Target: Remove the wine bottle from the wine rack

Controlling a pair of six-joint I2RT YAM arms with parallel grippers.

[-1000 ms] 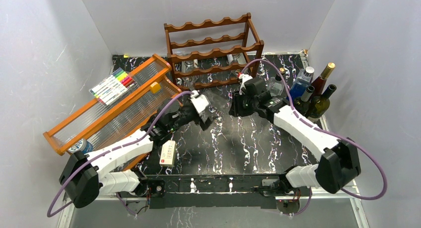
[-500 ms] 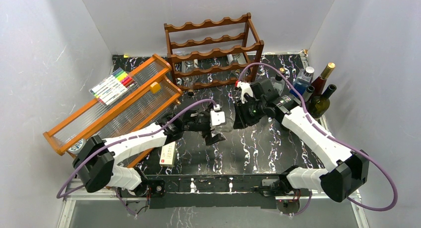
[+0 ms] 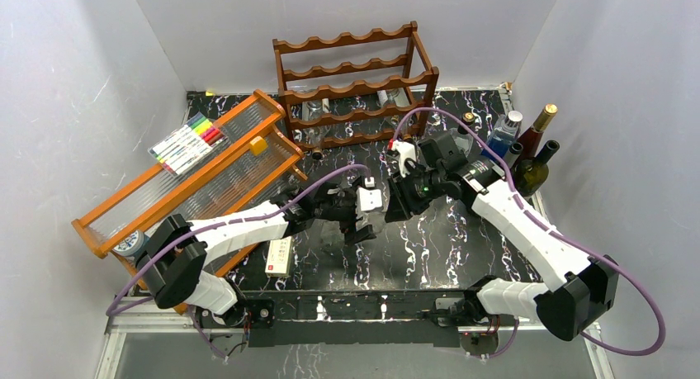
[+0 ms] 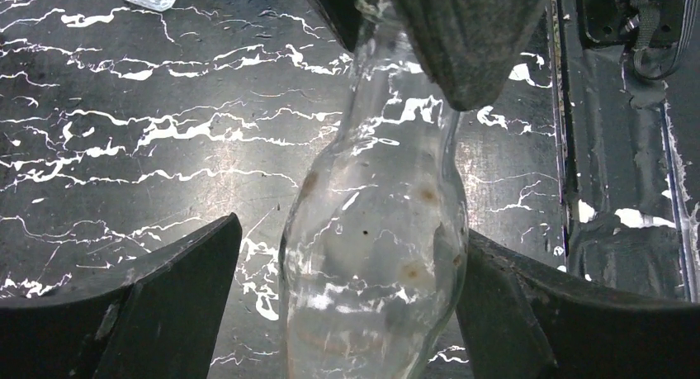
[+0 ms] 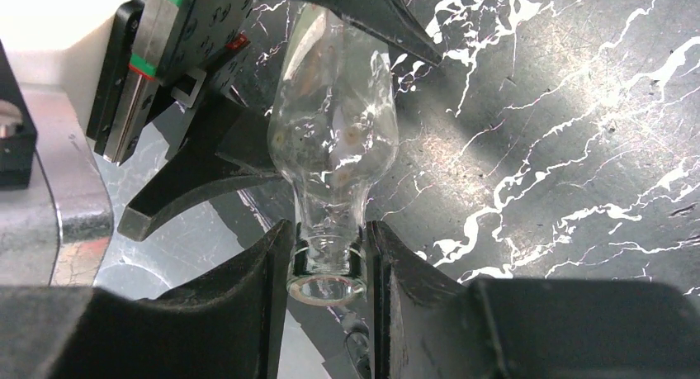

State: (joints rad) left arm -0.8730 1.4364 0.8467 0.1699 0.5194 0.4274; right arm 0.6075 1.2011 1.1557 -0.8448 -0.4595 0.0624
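The wine rack [image 3: 355,88] is a dark reddish-brown wooden rack with scalloped rails at the back of the table. A clear glass wine bottle [image 5: 338,123] is off the rack, held above the middle of the black marbled table [image 3: 429,247]. My right gripper [image 5: 328,247] is shut on the bottle's neck just below the rim. My left gripper [image 4: 348,230] is open, with its jaws on either side of the bottle's body [image 4: 371,255]. Its left finger is apart from the glass and its right finger is at the glass. From above, both grippers meet at mid-table [image 3: 381,204].
An orange-framed tray with clear ribbed panels [image 3: 190,181] lies at left, holding coloured markers [image 3: 188,139]. Several upright bottles [image 3: 528,152] stand at the right edge. Clear bottles [image 3: 314,111] lie in the rack's lower tiers. A white box [image 3: 279,255] lies near the front.
My right gripper has carried the bottle from near the rack's front down to mid-table. My left arm has swung right, and its open jaws now straddle the bottle's body.
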